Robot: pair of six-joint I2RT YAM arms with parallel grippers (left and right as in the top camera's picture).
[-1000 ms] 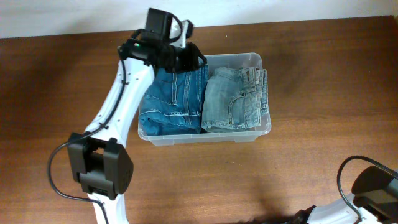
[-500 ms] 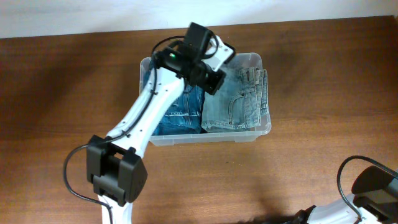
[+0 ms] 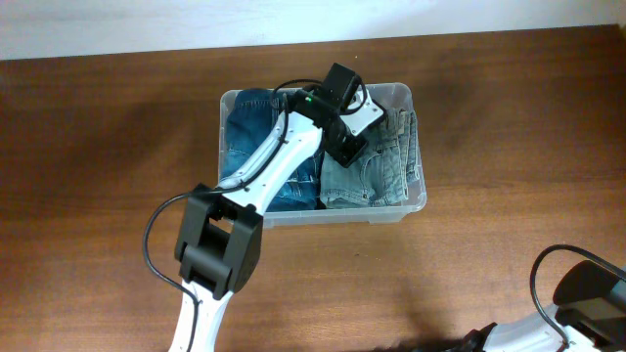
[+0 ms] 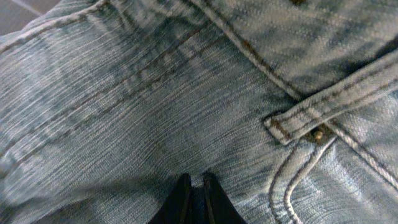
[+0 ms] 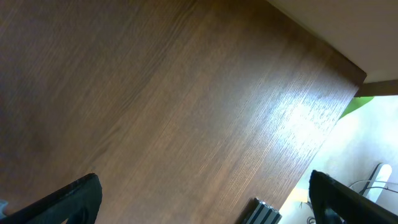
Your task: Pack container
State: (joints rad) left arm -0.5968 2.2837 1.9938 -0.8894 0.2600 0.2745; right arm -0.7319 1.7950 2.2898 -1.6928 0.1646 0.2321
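Observation:
The container (image 3: 418,202), a clear plastic bin, stands at the middle back of the wooden table. Folded dark blue jeans (image 3: 250,129) fill its left half and folded light blue jeans (image 3: 393,168) its right half. My left gripper (image 3: 344,149) reaches down into the bin near the line between the two pairs. In the left wrist view, the left gripper (image 4: 194,182) is shut, its tips resting on the light blue jeans (image 4: 155,106) with no cloth between them. The right gripper (image 5: 208,202) is open over bare table, far from the bin.
The right arm's base (image 3: 587,291) sits at the table's front right corner. A black metal rail (image 5: 264,213) lies at the table's edge in the right wrist view. Brown table top surrounds the bin on all sides.
The left arm has swung right from the bin's back left corner, over the dark jeans, down onto the light jeans. Its jaws have closed. The right arm has not moved.

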